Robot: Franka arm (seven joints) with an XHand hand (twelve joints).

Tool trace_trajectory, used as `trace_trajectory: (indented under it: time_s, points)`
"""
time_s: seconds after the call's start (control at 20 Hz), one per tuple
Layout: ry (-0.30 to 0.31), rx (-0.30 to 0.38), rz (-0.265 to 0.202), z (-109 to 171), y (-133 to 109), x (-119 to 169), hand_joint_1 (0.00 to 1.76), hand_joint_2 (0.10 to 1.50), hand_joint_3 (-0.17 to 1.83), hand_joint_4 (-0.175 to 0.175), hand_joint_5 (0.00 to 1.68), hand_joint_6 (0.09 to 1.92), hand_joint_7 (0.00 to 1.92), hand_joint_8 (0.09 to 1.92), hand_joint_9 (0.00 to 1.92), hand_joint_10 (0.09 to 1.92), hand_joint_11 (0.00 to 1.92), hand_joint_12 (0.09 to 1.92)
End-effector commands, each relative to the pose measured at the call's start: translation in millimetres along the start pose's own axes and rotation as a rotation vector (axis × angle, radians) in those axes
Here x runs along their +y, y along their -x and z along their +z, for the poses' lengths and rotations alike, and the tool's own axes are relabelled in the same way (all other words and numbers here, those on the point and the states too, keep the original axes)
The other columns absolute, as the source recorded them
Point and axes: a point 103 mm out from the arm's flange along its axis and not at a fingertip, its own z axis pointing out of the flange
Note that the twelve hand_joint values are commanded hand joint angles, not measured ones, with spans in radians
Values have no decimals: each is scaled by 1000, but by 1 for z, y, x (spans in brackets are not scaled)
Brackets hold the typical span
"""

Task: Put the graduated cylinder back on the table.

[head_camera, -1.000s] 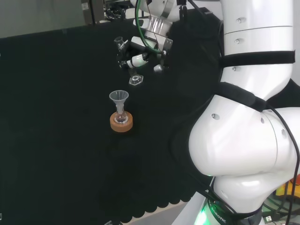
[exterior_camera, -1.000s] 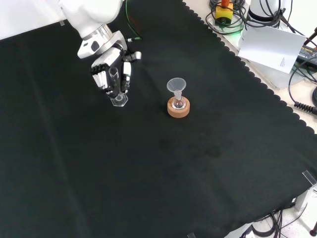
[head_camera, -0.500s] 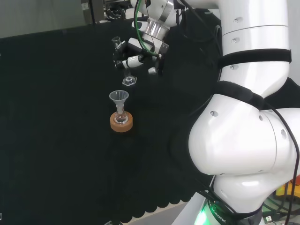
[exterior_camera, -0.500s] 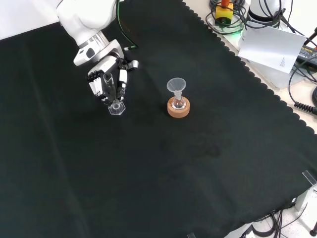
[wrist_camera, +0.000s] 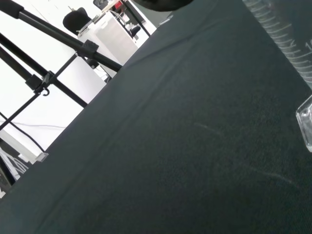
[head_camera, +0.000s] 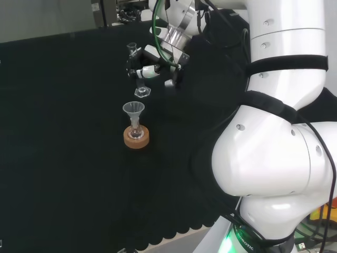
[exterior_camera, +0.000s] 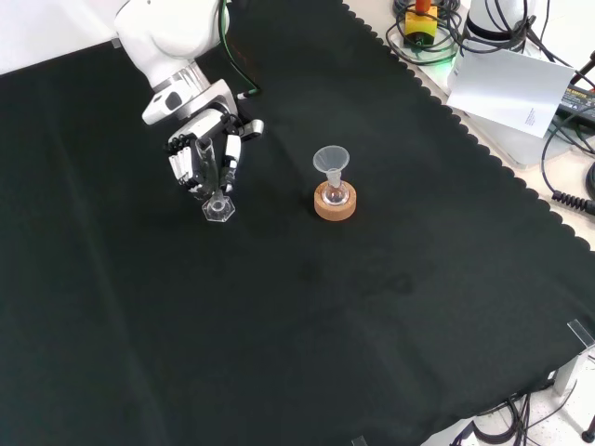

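Observation:
The hand [head_camera: 150, 64] [exterior_camera: 203, 160] is curled round a clear graduated cylinder [head_camera: 138, 74] [exterior_camera: 216, 184] and holds it nearly upright. The cylinder's hexagonal foot [head_camera: 141, 93] [exterior_camera: 218, 208] is at or just above the black cloth; I cannot tell whether it touches. In the wrist view the cylinder's marked tube [wrist_camera: 287, 46] and the edge of its foot [wrist_camera: 305, 122] stand close against the cloth.
A cork ring [head_camera: 136, 138] [exterior_camera: 335, 203] holds a small round flask with a clear funnel [head_camera: 134, 110] [exterior_camera: 331, 161] in its neck, right of the cylinder in the front view. The arm's white links [head_camera: 279, 132] stand at the head view's right. Cables and a paper sheet [exterior_camera: 509, 84] lie beyond the cloth's scalloped edge.
The hand has carried the cylinder lower and a little leftward in both fixed views, its foot now nearer the cloth. The flask and funnel have not moved.

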Motion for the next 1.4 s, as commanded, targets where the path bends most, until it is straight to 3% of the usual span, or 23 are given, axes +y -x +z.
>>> trace_trajectory:
  time_s: [0.05, 0.45, 0.55, 0.65, 0.75, 0.9, 1.15, 1.4]
  points:
    - [36, 3, 3, 1, 3, -4, 1155, 1087, -12, -129, 1065, 884, 1015, 509, 1322, 87, 1185, 758]
    - [11, 13, 22, 4, 8, -8, 1160, 1092, -8, -151, 1047, 903, 991, 504, 1309, 87, 1178, 773]
    - [0, 29, 23, 3, 9, -9, 1144, 1109, -1, -136, 997, 974, 940, 523, 1291, 87, 1139, 809]
    - [-15, 41, 27, 3, 10, -10, 1117, 1126, 2, -94, 953, 1037, 854, 578, 1256, 87, 1056, 882]
    - [-43, 51, 34, 3, 11, -10, 1107, 1091, -27, -55, 869, 820, 785, 609, 1212, 87, 969, 943]
    - [-66, 59, 41, 0, 12, -11, 1079, 1067, -67, -35, 818, 634, 736, 615, 1148, 87, 867, 1013]
    - [-89, 76, 55, -5, 13, -12, 1016, 1081, -164, -39, 674, 586, 650, 620, 1048, 87, 699, 1138]
    - [-74, 57, 64, -20, 10, -13, 961, 1051, -175, -57, 449, 503, 508, 640, 931, 87, 522, 1247]
